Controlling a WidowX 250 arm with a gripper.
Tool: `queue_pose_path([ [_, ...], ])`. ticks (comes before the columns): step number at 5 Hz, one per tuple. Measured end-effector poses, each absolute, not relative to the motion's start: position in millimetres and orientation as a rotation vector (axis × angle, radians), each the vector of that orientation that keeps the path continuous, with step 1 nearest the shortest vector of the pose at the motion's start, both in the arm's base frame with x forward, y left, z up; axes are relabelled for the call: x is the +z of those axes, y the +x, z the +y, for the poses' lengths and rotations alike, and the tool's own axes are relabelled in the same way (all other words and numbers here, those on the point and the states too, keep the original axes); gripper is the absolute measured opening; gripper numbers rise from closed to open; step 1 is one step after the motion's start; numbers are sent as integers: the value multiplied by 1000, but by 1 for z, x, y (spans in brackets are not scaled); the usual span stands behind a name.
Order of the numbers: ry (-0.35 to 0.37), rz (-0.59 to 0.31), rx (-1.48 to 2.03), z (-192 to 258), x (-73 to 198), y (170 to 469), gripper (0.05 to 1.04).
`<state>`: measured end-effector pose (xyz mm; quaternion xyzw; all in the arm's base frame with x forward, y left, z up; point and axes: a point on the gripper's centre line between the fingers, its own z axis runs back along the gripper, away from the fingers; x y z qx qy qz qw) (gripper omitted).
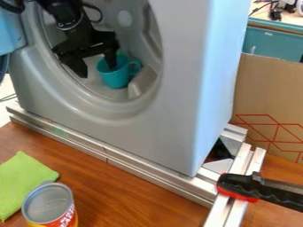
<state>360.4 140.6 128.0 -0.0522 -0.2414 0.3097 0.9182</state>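
We see a cup (116,79) inside the round opening of a machine (183,97) that stands on rails (133,165) atop a table (133,199). Before it, at our left, lies a cloth (25,179), a can (48,206) standing beside it toward us. At our right, a clamp handle (239,185) extends over the rails, before cardboard (266,93) and, farther back, a bin (273,43).

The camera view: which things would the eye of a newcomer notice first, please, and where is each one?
Probably first the big grey housing in the middle, with the black gripper inside its round hollow, spread open, one finger at the mouth of a teal cup. Next, the bright green cloth and the can at lower left, and the black-and-red clamp handle at lower right.
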Motion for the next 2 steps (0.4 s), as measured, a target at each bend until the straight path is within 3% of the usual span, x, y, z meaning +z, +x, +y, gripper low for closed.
queue_pose_path([
  [2,-95,-480,668,147,122,368,1000],
])
